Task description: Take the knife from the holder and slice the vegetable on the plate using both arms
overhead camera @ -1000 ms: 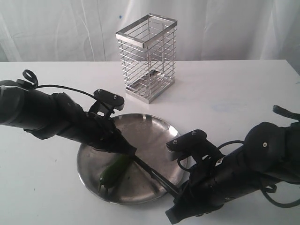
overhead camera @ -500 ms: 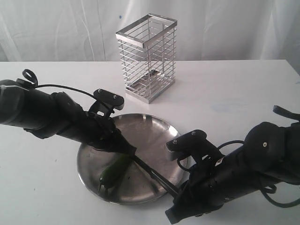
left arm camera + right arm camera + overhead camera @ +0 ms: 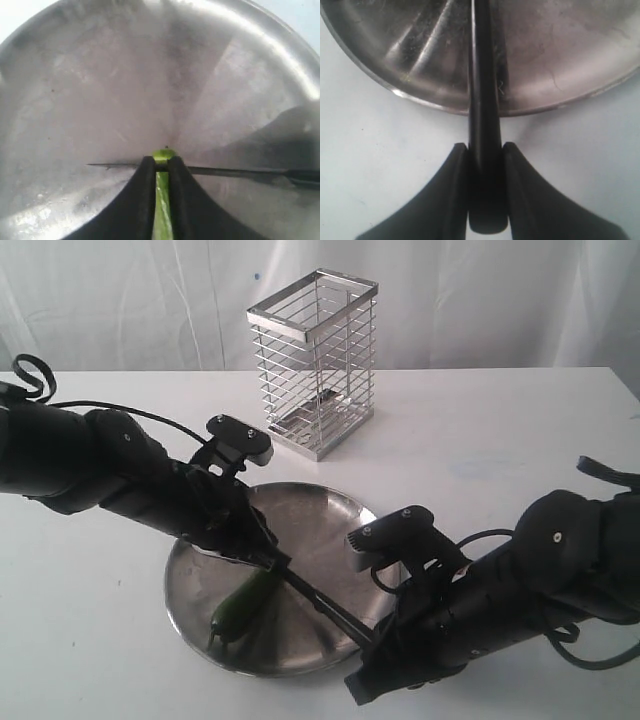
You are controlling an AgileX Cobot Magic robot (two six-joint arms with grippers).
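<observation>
Left wrist view – left hand [image 3: 161,167] releasing vegetable [image 3: 161,200], knife [image 3: 225,171] – in right hand [image 3: 484,152] – crossing its tip

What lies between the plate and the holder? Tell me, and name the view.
Only bare white table lies between the plate and the holder. The exterior view shows this; both wrist views miss that stretch.

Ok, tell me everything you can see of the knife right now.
The knife is slim and all black, matte, with a thin pointed blade. The right gripper clamps its handle between both fingers, just outside the plate rim. The blade reaches low over the plate and crosses the vegetable right at the left gripper's fingertips, apparently touching it. No cut slices are visible.
</observation>
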